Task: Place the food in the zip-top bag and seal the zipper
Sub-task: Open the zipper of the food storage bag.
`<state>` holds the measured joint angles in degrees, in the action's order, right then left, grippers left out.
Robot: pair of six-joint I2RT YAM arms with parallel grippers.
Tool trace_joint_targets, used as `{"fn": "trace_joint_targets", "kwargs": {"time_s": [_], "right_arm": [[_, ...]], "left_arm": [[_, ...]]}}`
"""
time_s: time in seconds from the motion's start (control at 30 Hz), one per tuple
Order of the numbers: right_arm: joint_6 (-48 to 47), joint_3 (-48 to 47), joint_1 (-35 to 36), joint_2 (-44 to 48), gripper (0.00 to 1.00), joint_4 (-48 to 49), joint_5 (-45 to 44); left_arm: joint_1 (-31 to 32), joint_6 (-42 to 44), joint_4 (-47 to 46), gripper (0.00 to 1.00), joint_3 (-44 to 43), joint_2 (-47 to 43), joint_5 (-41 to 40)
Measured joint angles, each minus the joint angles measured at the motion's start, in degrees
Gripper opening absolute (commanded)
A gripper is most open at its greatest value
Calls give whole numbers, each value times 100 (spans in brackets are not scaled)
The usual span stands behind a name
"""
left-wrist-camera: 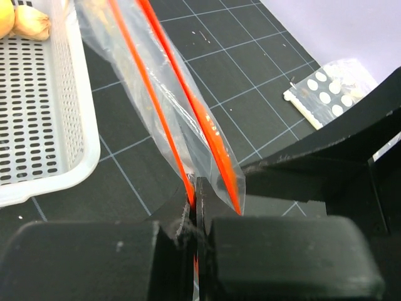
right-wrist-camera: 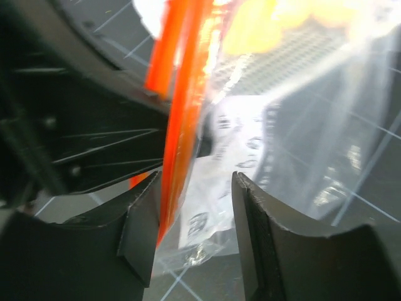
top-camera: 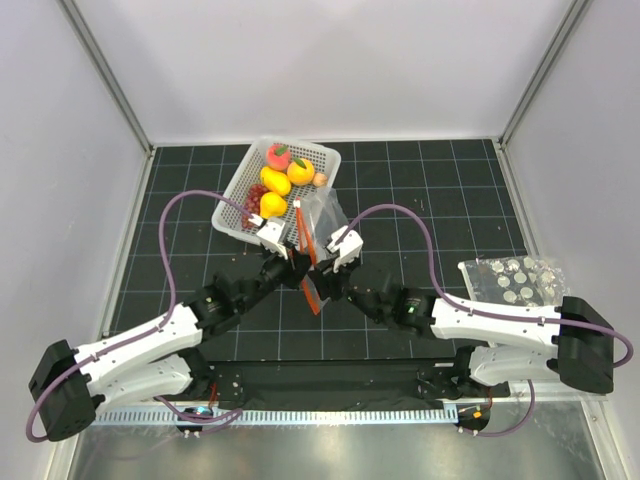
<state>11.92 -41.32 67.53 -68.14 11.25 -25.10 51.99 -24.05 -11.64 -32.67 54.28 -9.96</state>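
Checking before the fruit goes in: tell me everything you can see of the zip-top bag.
The zip-top bag is clear, crinkly plastic with a white label and a red-orange zipper along its mouth. The zipper's two strips stand apart, so the mouth is unsealed. It hangs tilted between the two grippers, beside the white basket. The left gripper is shut on one strip; the fingers of the right gripper stand apart around the labelled part. The fruit lies in the basket.

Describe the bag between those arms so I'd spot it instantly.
On the black gridded table, find the white basket of toy fruit. Right beside it is a clear crinkly bag; unlike the dotted clear sheet at the right, it has a red-orange strip along its mouth.
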Motion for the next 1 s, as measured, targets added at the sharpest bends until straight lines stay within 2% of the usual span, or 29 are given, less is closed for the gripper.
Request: {"fn": "trace_joint_targets", "kwargs": {"time_s": [0.2,0.4,0.63,0.7,0.87,0.93,0.97,1.0], "right_arm": [[2,-55,2,0,53,-120,-761],[-2,-81,2,0,53,-245,-1366],[-13,-208,2,4,53,-398,-1969],[-28,-219,2,46,47,-435,-2100],[-63,-219,2,256,45,-485,-2356],[-87,-219,2,306,35,-496,-2441],[-105,-219,2,323,26,-509,-2479],[-122,-219,2,339,23,-529,-2511]], "left_arm": [[0,-59,168,1,-46,13,-59],[0,-127,651,0,-555,466,-358],[0,-131,942,0,-719,758,-413],[0,-129,986,0,-719,758,-433],[0,-129,1016,0,-723,758,-446],[0,-127,1023,0,-732,769,-446],[0,-125,1023,0,-739,787,-446],[0,-125,1023,0,-745,811,-446]]}}
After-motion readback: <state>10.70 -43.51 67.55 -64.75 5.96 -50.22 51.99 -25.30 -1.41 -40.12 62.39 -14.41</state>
